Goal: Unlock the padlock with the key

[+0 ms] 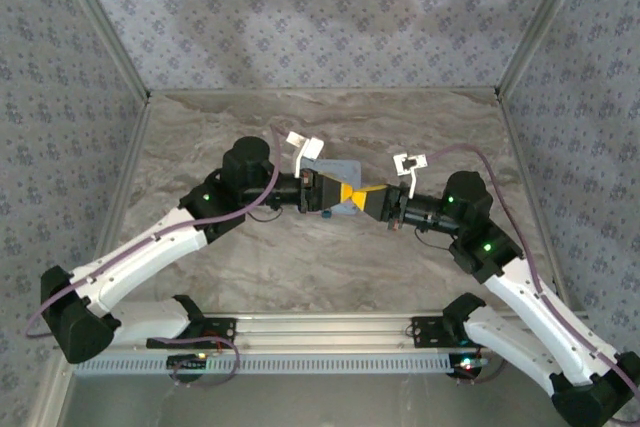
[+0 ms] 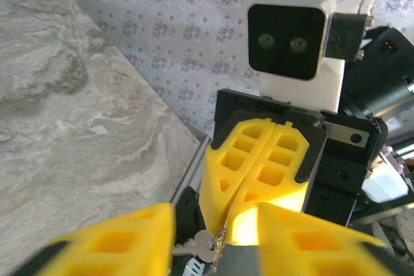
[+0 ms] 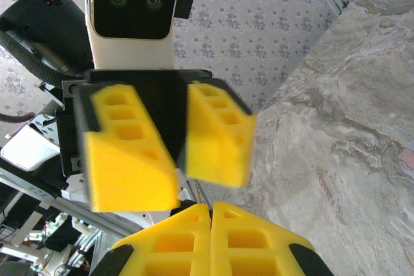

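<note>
Facing tip to tip, blocky yellow fingers (image 3: 129, 153) parted on the left hand (image 3: 183, 176); pressed together on the right hand (image 2: 233, 206).

I see both arms reach in from the near edge and meet over the middle of the counter (image 1: 330, 267). The left gripper (image 1: 338, 194) is on the left and the right gripper (image 1: 366, 197) is just beside it on the right. They face tip to tip, and the right one's tips point into the gap between the left one's fingers. A tin (image 1: 343, 170) sits beneath and just behind them.
</note>
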Controlling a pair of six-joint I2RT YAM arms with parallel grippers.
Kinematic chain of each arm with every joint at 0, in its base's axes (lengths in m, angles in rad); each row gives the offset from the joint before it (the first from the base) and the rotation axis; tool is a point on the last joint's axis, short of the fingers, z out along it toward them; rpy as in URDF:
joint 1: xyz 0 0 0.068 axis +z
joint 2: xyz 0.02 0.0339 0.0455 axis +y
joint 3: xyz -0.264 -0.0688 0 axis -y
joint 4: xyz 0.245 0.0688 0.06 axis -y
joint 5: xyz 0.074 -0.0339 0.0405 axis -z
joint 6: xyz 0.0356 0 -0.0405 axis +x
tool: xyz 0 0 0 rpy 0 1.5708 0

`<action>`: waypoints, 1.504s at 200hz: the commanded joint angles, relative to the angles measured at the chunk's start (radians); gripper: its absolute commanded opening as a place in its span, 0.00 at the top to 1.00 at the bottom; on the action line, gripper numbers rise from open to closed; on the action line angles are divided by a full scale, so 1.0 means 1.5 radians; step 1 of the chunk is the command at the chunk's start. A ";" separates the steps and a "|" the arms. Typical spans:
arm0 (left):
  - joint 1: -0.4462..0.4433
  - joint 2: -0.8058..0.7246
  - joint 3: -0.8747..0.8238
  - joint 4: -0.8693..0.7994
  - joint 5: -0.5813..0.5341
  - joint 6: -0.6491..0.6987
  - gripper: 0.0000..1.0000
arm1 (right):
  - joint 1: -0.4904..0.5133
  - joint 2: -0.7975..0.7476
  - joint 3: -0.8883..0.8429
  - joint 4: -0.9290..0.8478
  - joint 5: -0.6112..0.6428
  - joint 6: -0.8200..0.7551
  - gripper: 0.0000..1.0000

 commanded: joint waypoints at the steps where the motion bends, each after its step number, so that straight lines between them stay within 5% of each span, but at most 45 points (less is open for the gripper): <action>1: 0.010 -0.039 -0.004 -0.035 -0.057 0.015 0.44 | -0.012 -0.009 0.004 -0.030 0.026 -0.015 1.00; 49: 0.016 -0.072 -0.078 -0.174 -0.223 0.044 0.20 | -0.094 0.041 0.045 -0.129 0.149 -0.111 1.00; 58: 0.011 -0.069 -0.107 -0.166 -0.245 0.041 0.02 | -0.103 0.070 0.062 -0.138 0.187 -0.139 1.00; 103: -0.025 -0.023 -0.261 0.002 -0.389 0.025 0.02 | -0.126 0.255 0.116 -0.110 0.310 -0.224 1.00; 140: -0.053 0.059 -0.353 0.256 -0.483 0.086 0.02 | -0.142 0.424 0.191 -0.078 0.350 -0.247 1.00; 215: -0.072 0.272 -0.301 0.354 -0.543 0.159 0.02 | -0.156 0.641 0.338 -0.071 0.379 -0.258 1.00; 301: -0.081 0.397 -0.254 0.441 -0.553 0.187 0.02 | -0.151 0.759 0.411 -0.101 0.371 -0.268 1.00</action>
